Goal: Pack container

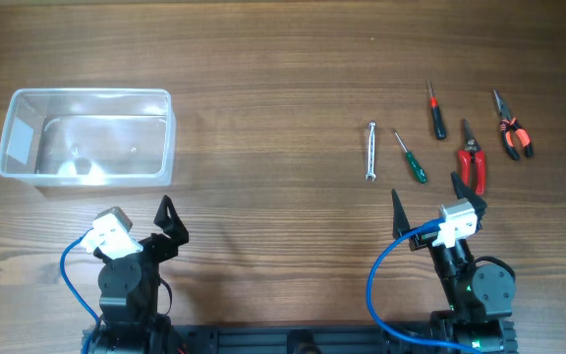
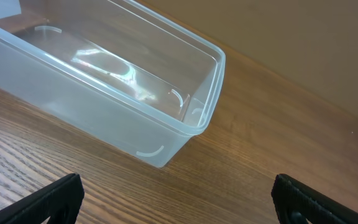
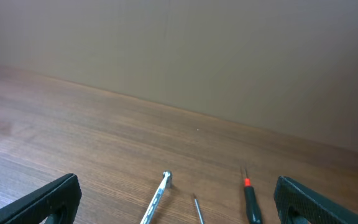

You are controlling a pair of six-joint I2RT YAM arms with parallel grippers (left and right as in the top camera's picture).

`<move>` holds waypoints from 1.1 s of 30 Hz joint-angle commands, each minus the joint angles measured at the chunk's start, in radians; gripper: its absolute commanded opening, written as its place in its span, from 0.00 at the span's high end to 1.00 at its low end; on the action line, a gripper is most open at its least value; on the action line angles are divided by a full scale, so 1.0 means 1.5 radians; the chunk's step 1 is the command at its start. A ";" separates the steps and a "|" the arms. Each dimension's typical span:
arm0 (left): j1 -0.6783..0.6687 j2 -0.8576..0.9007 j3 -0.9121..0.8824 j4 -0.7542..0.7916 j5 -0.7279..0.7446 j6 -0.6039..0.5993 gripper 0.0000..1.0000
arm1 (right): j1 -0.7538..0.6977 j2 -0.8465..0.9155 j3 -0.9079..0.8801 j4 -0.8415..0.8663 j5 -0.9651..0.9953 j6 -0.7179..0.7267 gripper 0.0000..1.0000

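Both arms sit at the 6 o'clock edge of the wooden table (image 1: 263, 69). The left gripper (image 2: 176, 190) has its jaws spread wide, just bare wood between them. Same deal with the right gripper (image 1: 425, 190): wide apart, gripping nothing. The red cutters (image 1: 472, 165) lie at its 2 o'clock, handles right next to one fingertip, and I can't tell if they touch. A green screwdriver (image 1: 411, 157) is at about 12 o'clock, with a silver wrench (image 1: 370, 150) beside it at 10, not touching. Further out there's a red-and-black screwdriver (image 1: 436, 112) at 12 and orange pliers (image 1: 511, 136) at 2. The container (image 1: 86, 138) sits upright between 10 and 11 o'clock of the left gripper, near it and well apart from the tools
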 commanded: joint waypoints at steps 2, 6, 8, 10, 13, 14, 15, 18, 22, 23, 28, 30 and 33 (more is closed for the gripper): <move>-0.004 0.003 -0.003 0.002 0.008 -0.002 0.00 | -0.002 0.005 -0.005 0.003 -0.001 -0.001 0.00; -0.004 0.003 -0.003 0.002 0.008 -0.002 0.00 | -0.002 0.005 -0.005 0.003 -0.001 -0.001 0.00; -0.004 0.003 -0.003 0.003 0.007 -0.001 0.00 | -0.002 0.005 -0.005 0.003 -0.001 -0.001 0.00; -0.004 0.003 -0.003 0.004 -0.009 -0.002 0.00 | -0.002 0.005 -0.005 0.003 -0.001 -0.002 0.00; -0.004 0.003 -0.003 0.005 -0.010 -0.002 0.00 | -0.002 0.005 -0.005 0.003 -0.017 0.006 0.00; -0.004 0.003 -0.003 0.005 -0.009 -0.002 0.00 | -0.002 0.005 -0.005 0.004 -0.017 0.017 0.00; -0.004 0.003 -0.003 0.005 -0.009 -0.002 0.00 | -0.002 0.005 -0.005 0.004 -0.017 0.024 0.00; -0.004 0.003 -0.003 0.004 -0.010 -0.002 0.00 | -0.002 0.005 -0.005 0.004 -0.016 0.033 0.00; -0.004 0.003 -0.003 0.005 -0.009 -0.002 0.00 | -0.002 0.005 -0.005 0.004 -0.016 0.033 0.00; -0.004 0.003 -0.003 0.005 -0.009 -0.002 0.00 | -0.002 0.005 -0.005 0.004 -0.017 0.034 0.00; -0.004 0.003 -0.003 0.005 -0.006 -0.002 0.00 | -0.002 0.005 -0.005 0.004 -0.017 0.036 0.00; -0.004 0.003 -0.003 0.005 -0.006 -0.002 0.00 | -0.002 0.005 -0.005 0.005 -0.023 0.036 0.00; -0.004 0.003 -0.003 0.004 -0.007 -0.002 0.00 | -0.002 0.005 -0.005 0.005 -0.026 0.036 0.00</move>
